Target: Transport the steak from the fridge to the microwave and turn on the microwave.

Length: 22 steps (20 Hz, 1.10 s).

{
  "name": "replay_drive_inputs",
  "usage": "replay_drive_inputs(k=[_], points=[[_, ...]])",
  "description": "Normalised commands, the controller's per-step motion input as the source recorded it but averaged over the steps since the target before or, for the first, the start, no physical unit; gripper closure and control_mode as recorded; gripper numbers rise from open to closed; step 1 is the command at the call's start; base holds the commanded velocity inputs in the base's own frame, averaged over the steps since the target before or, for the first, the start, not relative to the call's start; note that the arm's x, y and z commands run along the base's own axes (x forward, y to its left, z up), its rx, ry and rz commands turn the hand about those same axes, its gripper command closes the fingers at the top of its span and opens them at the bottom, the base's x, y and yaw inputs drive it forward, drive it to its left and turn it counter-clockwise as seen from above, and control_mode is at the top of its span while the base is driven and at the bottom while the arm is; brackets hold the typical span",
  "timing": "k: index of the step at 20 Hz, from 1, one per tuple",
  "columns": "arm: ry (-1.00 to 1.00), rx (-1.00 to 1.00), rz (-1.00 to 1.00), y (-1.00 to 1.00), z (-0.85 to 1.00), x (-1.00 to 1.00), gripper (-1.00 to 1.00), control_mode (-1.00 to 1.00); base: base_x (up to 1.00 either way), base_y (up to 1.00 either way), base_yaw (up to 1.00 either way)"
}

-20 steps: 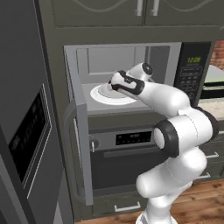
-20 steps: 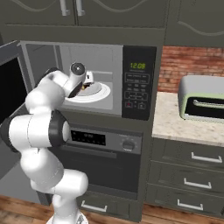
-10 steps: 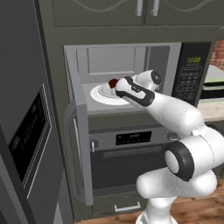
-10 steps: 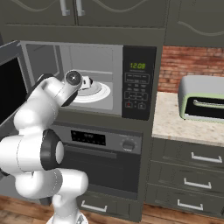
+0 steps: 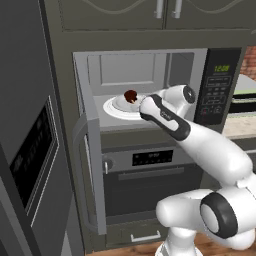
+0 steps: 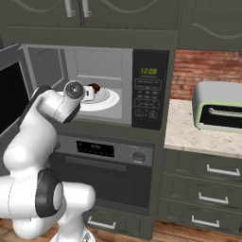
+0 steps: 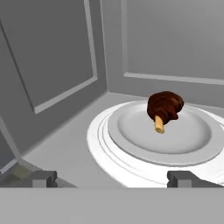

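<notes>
Beyond open jaws, apart: steak (image 7: 164, 107) on plate on microwave (image 5: 220, 85) turntable (image 7: 105, 148).

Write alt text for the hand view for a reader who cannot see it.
A small dark reddish-brown steak with a pale bone end lies on a grey plate on the white round turntable inside the grey cavity of the microwave. The two dark fingertips of the gripper rise at the bottom, wide apart and holding nothing, short of the turntable.
</notes>
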Motion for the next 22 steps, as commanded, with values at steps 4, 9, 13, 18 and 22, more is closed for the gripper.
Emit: replay_drive_inputs(k=[4, 9, 13, 18, 22], points=[[0.01, 0.01, 0.0, -0.09, 0.23, -0.53, -1.0, -1.0, 0.0, 0.0, 0.0], [0.02, 0.09, -0.05, -0.1, 0.29, -0.6, -1.0, -1.0, 0.0, 0.0, 0.0], [0.1, 0.11, -0.1, -0.03, 0.3, -0.55, -1.0, -1.0, 0.0, 0.0, 0.0], [0.13, 0.1, -0.09, 0.0, 0.24, -0.56, -1.0, -1.0, 0.0, 0.0, 0.0], [0.15, 0.11, -0.07, -0.02, 0.2, -0.55, -1.0, -1.0, 0.0, 0.0, 0.0]])
